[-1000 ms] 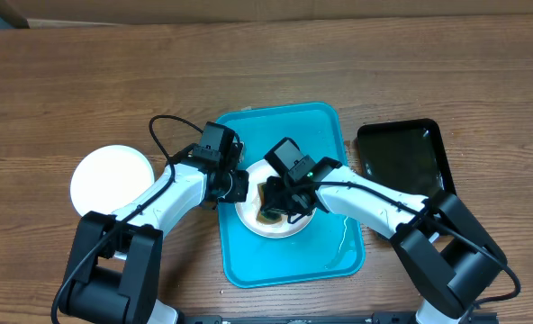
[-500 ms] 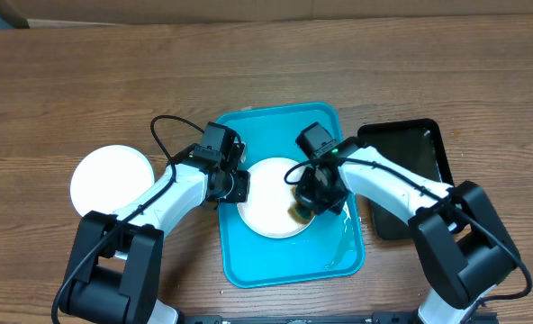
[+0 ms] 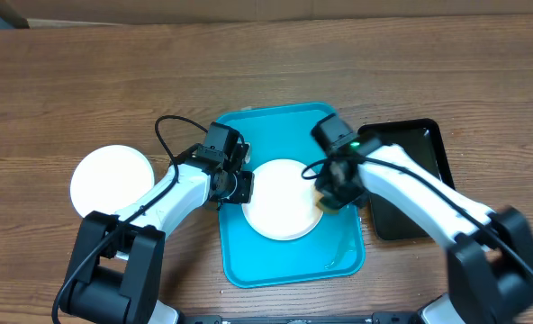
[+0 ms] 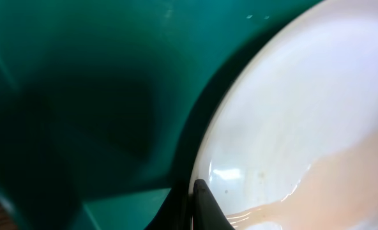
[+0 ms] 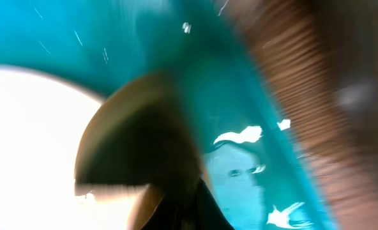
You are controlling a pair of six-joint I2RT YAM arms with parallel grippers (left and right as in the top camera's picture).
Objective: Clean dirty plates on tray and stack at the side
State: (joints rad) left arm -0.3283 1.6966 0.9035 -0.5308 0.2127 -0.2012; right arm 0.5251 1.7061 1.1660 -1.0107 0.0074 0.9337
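Observation:
A white plate [image 3: 283, 200] lies on the cyan-blue tray [image 3: 284, 263]. My left gripper [image 3: 243, 186] is shut on the plate's left rim; the left wrist view shows the rim [image 4: 253, 121] pinched between the fingers [image 4: 198, 207] over the tray [image 4: 80, 96]. My right gripper [image 3: 331, 196] is shut on a brown sponge [image 3: 326, 203] at the plate's right edge, over the tray's right side. The blurred right wrist view shows the sponge [image 5: 138, 140], the plate [image 5: 23, 128] and wet tray floor [image 5: 253, 96]. Another white plate [image 3: 112, 178] sits on the table at the left. No green-rimmed plate shows.
A glossy black tray [image 3: 402, 162] lies right of the blue tray, partly under my right arm. Water pools in the blue tray's lower right corner [image 3: 343, 252]. The wooden table [image 3: 86, 81] stretches all around.
My right gripper has swept the sponge from the plate's middle to its right edge. The plate surface now shows clean white. My left gripper has kept its hold on the rim.

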